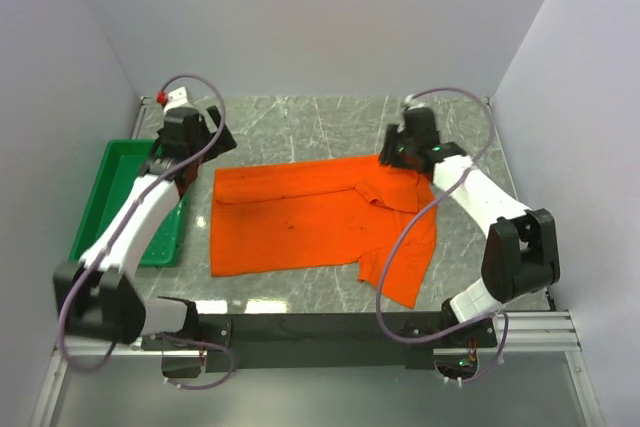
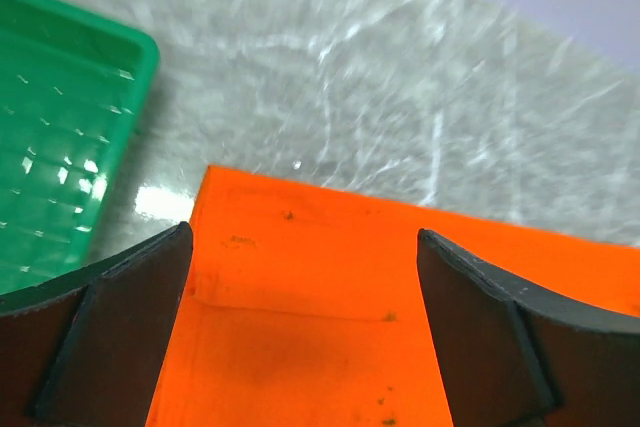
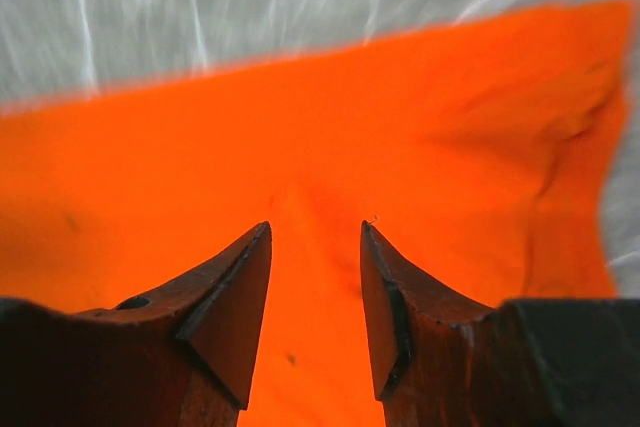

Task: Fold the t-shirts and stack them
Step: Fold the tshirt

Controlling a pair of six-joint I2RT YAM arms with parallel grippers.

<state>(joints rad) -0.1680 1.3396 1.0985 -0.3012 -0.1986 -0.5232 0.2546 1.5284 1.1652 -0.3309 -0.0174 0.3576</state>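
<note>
T-shirt, orange, spread on tabletop; left tool released wide over its far-left corner, right tool narrowly parted over its far-right edge.

Entry: text, labels, brands, numbers, signs. You will find none legible in any of the three views.
</note>
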